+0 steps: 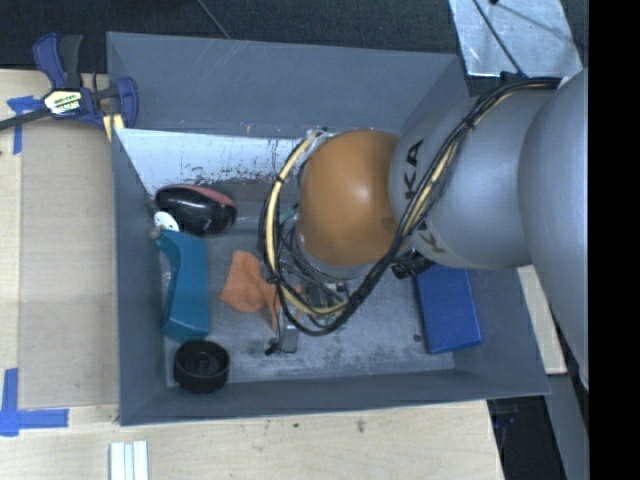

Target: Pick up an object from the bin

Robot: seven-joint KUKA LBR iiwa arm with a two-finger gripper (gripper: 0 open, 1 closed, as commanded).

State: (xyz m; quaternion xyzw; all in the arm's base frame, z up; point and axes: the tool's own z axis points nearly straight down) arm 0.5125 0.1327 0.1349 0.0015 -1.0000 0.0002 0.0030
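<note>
The grey bin (280, 88) has its things scattered loose on the floor. The big arm (500, 178) plunges in from the right, its orange wrist cover (345, 203) over the middle. The blue flat block (448, 308) lies right. The teal handle-shaped piece (187, 286) and the black-and-red mouse (195, 209) hug the left wall, and the black round cap (202, 365) sits in the near corner. The crumpled orange piece (243, 284) is the likely target, I'd judge, because the gripper (284, 342) is down at the floor just beside it. Open or closed? Cannot tell.

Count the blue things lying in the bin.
2. A light blue handled tool lies along the left wall of the bin. A dark blue flat block lies at the right, partly under the arm, which may hide more.
</note>
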